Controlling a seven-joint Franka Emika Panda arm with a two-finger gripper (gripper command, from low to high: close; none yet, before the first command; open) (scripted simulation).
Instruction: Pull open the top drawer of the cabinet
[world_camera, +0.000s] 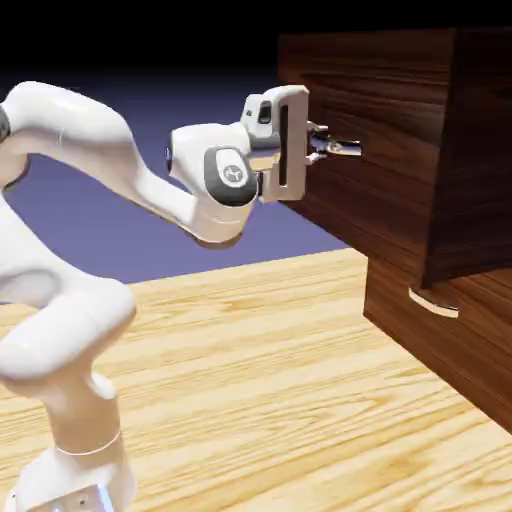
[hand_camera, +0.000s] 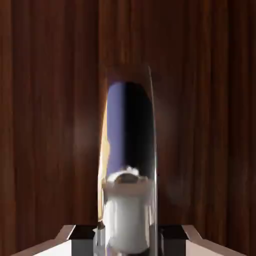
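Observation:
The cabinet (world_camera: 485, 120) fills the exterior view's right side. Its top drawer (world_camera: 385, 195) is a dark walnut front that stands out further left than the lower drawer (world_camera: 470, 350). My gripper (world_camera: 330, 148) reaches level to the top drawer's silver handle (world_camera: 346, 148) and is shut on it. In the hand view the handle (hand_camera: 129, 145) runs as a shiny bar up the middle of the drawer front (hand_camera: 50, 125). It passes down between my fingertips (hand_camera: 82, 235) at the bottom edge, where the gripper (hand_camera: 128, 239) closes around it.
The lower drawer carries its own curved silver handle (world_camera: 432, 302) below my hand. The light wooden table (world_camera: 260, 380) stretches under the arm, and the robot's base and elbow fill the exterior view's left.

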